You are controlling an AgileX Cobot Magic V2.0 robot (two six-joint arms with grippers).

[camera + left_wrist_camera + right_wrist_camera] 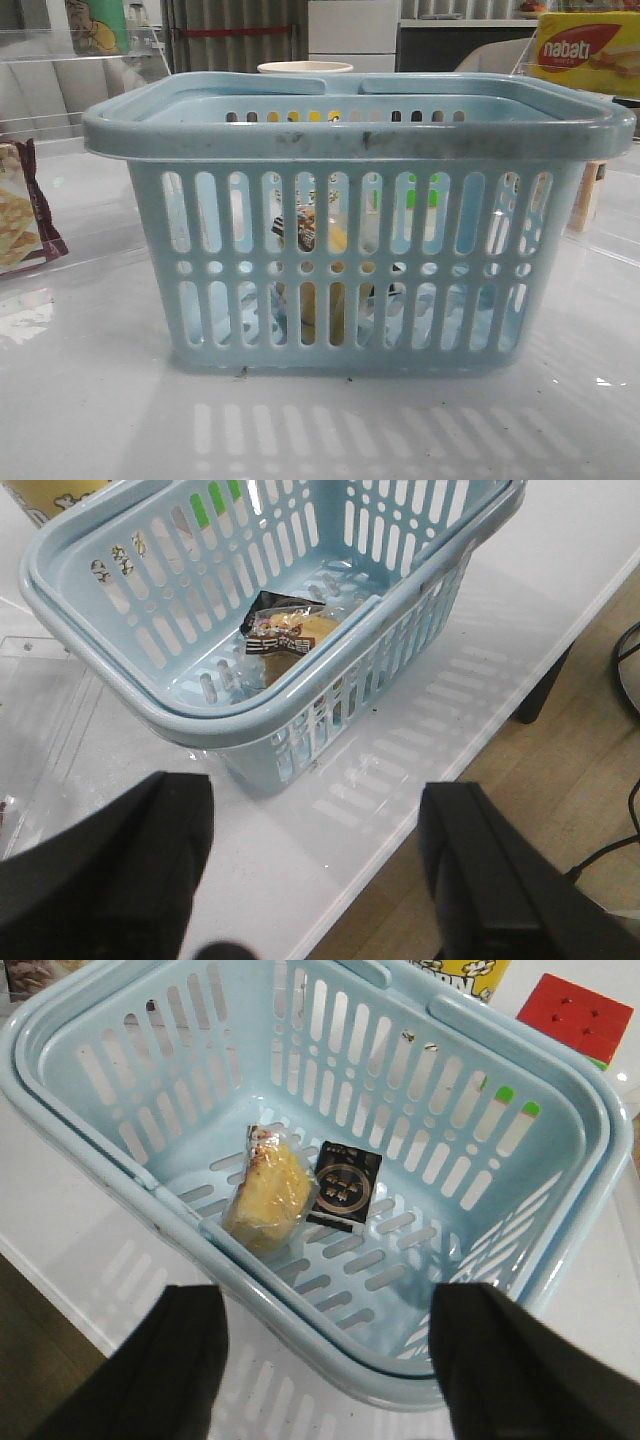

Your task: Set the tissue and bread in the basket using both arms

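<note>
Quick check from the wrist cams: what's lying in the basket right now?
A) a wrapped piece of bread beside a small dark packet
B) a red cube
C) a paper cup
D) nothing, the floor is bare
A: the right wrist view shows the wrapped bread lying on the floor of the basket next to a small dark packet; both grippers' jaws hang open and hold nothing.

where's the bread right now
The bread lies on the floor of the basket, near its middle, right beside a small black packet.
</note>
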